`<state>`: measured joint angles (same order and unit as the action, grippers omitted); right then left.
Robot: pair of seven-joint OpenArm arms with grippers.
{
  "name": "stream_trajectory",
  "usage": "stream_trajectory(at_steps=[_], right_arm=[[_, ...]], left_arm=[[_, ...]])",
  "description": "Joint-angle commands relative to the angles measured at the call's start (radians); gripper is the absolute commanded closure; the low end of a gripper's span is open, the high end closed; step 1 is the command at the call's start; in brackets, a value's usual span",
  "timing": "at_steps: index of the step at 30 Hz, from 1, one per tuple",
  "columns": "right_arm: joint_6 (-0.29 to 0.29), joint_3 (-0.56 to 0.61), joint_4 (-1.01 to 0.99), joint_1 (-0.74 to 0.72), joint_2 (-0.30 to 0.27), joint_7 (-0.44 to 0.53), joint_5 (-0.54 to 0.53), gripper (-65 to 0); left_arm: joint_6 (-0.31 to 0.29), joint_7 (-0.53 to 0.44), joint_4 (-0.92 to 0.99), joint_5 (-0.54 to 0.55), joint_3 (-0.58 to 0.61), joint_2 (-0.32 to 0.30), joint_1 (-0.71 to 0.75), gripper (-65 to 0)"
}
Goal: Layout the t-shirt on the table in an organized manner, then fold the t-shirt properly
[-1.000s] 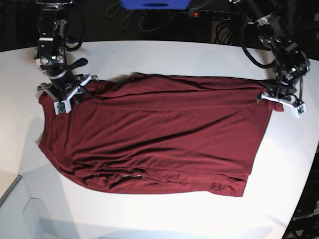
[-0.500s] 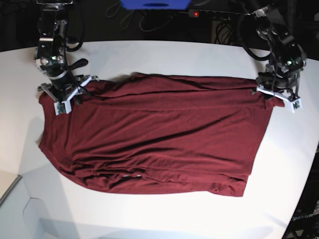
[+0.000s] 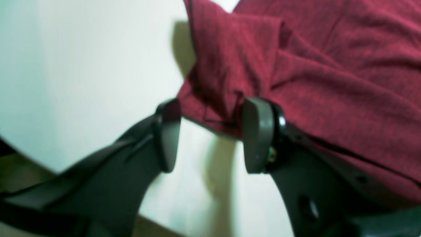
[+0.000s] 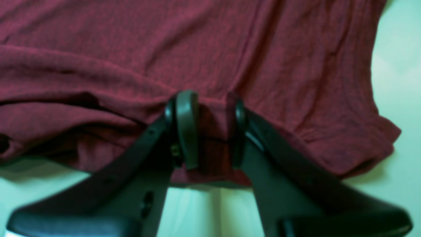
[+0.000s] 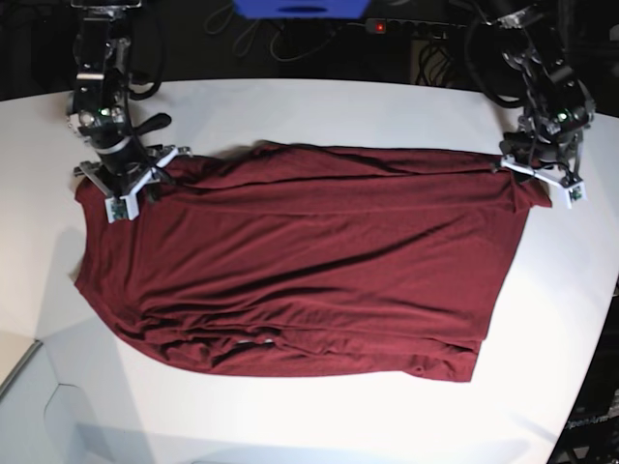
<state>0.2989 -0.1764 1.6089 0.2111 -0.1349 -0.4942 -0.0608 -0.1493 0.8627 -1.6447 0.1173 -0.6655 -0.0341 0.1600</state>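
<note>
T-shirt (image 4: pixel 230 49) cut off at both wrist views' edges.

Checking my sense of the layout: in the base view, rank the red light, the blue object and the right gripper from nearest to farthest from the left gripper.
From the left gripper, at the right of the view:
1. Red light, top, behind the table.
2. Blue object, top centre.
3. Right gripper, far left, on the t-shirt.

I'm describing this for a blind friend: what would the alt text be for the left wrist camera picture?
An open black claw hovers at the edge of a dark maroon t-shirt, its two pads apart with a bunched corner of the cloth between them. Under both lies a white table.
</note>
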Motion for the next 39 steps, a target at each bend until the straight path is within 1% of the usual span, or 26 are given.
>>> stream_trajectory(at_steps=[1,6,11,13,16,24,25,29,31,34,37,39], right_arm=[[0.0,-0.004,0.018,-0.006,-0.007,0.022,-0.011,-16.3],[0.0,-0.004,0.018,-0.005,-0.007,0.022,-0.011,-16.3],[0.0,-0.004,0.018,-0.003,-0.007,0.022,-0.011,-16.6],[0.0,-0.004,0.018,-0.003,-0.007,0.021,-0.011,-16.7],[0.0,-0.004,0.018,0.0,-0.007,0.019,-0.011,-17.1],[0.0,-0.002,0.043,0.021,-0.006,0.019,-0.011,-24.1],[0.0,-0.002,0.063,0.032,-0.004,0.019,-0.011,-24.8],[0.0,-0.002,0.166,0.077,0.03,0.019,-0.011,-26.4],[0.0,-0.001,0.218,0.101,0.045,0.019,-0.011,-28.1],[0.0,0.03,0.261,0.135,0.057,0.019,-0.009,-29.9],[0.0,0.073,0.259,0.161,0.06,0.019,-0.007,-30.3],[0.0,0.097,0.242,0.172,0.062,0.019,-0.007,-30.3]], left_arm=[[0.003,-0.033,-0.009,0.003,-0.001,-0.011,-0.012,-29.8],[0.003,-0.052,0.048,-0.003,-0.001,-0.013,-0.012,-29.8],[0.003,-0.055,0.079,0.003,-0.003,-0.036,-0.012,-29.8],[0.003,-0.072,0.085,0.003,-0.007,-0.051,-0.012,-29.8],[0.003,-0.086,0.122,0.003,-0.007,-0.051,-0.012,-29.8],[0.003,-0.087,0.219,0.005,-0.001,-0.046,-0.049,-29.1],[0.003,-0.087,0.219,0.005,-0.001,-0.045,-0.052,-28.5],[0.003,-0.087,0.217,0.005,0.0,-0.04,-0.06,-19.3],[0.003,-0.087,0.219,0.005,0.016,-0.04,-0.066,-16.6],[0.001,-0.087,0.214,0.005,0.036,-0.042,-0.061,-16.3],[0.001,-0.084,0.214,0.005,0.049,-0.042,-0.058,-16.0],[0.001,-0.084,0.214,0.005,0.049,-0.042,-0.058,-13.2]])
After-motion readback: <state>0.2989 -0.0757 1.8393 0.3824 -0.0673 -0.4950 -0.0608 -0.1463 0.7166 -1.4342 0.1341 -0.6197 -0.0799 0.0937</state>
